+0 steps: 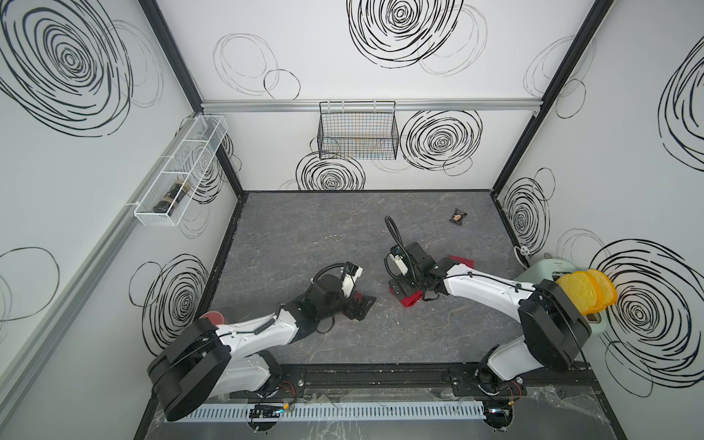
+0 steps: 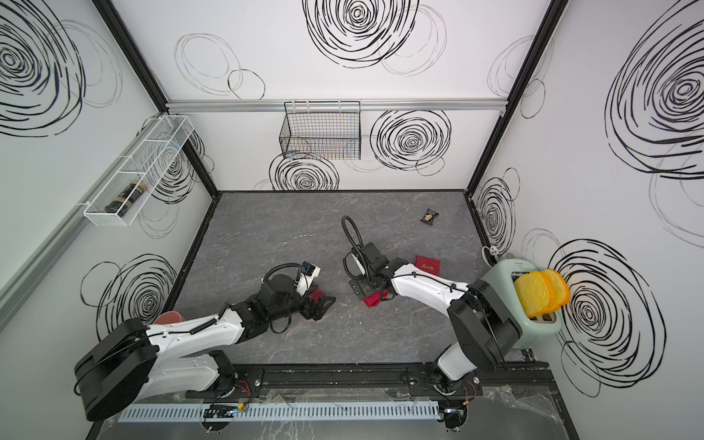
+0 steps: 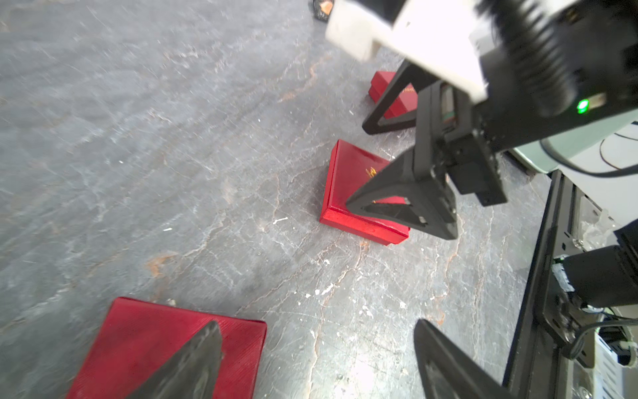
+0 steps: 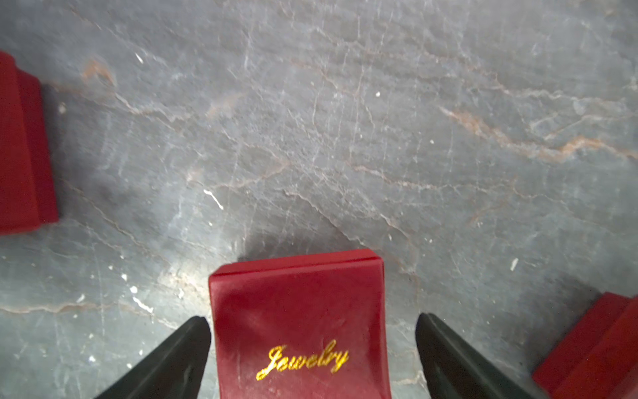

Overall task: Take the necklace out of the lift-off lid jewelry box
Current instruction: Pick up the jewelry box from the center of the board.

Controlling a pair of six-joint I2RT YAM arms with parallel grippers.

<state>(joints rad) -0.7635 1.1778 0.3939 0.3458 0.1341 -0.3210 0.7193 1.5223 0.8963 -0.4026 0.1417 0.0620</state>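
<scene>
jewelry box (image 4: 297,293), lid on, sits on the counter (image 4: 310,138) right between the wide-open right gripper (image 4: 312,319), long side along its fingers; left gripper (image 3: 316,324) open too, farther off, necklace not visible

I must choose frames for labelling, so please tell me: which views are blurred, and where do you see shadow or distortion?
Left wrist view: motion blur all over, worst on the white housing. Right wrist view: soft, yet the gold lettering on the red box reads; a dark shadow lies on the table just beyond it. Both top views: sharp, evenly lit, strong wide-angle perspective.
</scene>
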